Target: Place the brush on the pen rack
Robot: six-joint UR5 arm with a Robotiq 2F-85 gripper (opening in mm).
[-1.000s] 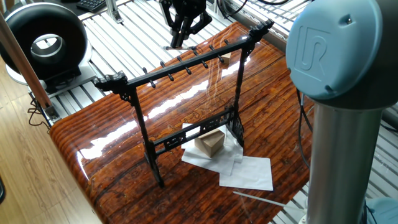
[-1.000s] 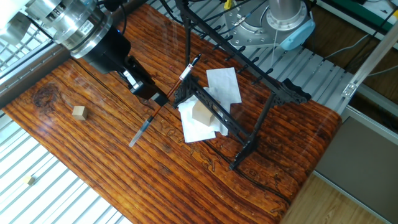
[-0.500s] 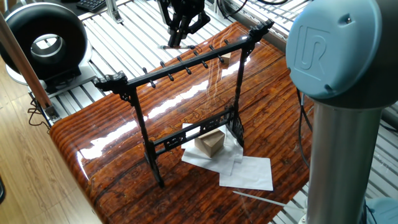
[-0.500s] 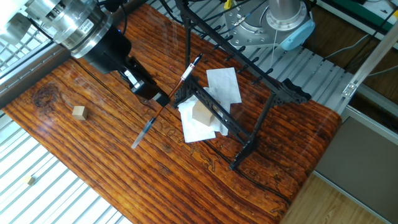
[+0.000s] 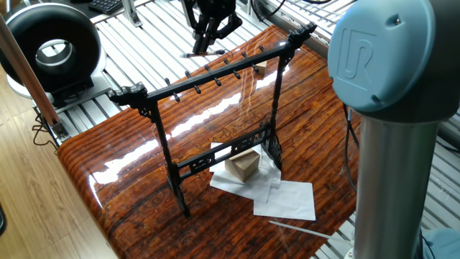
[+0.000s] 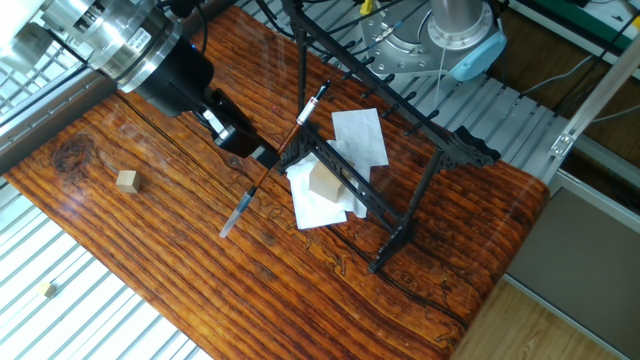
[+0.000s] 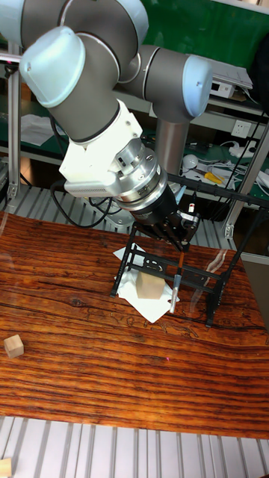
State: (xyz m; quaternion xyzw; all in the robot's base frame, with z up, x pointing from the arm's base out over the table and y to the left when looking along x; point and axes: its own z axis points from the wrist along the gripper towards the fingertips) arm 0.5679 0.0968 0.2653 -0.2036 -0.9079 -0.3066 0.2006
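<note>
The brush [image 6: 290,127] has a reddish-brown handle and hangs slanted above the table, with my gripper [image 6: 262,157] shut on its middle. Its upper end reaches up to the pen rack's top bar, while its grey lower end points down at the table. The pen rack [image 6: 441,158] is a tall black frame with a row of pegs along the top bar. In the tall fixed view the brush [image 7: 178,284] hangs nearly upright in front of the rack [image 7: 217,193], below my gripper [image 7: 181,231]. In one fixed view my gripper [image 5: 205,43] is behind the rack [image 5: 215,74].
A wooden block [image 6: 322,185] sits on white papers [image 6: 362,135] under the rack. A small wooden cube [image 6: 126,180] lies on the table to the left. A pale thin rod [image 5: 302,230] lies near the table edge. The arm's column [image 5: 395,144] fills the right.
My gripper and the brush have shifted a little towards the rack's top bar. The grip stays the same and the rack has not moved.
</note>
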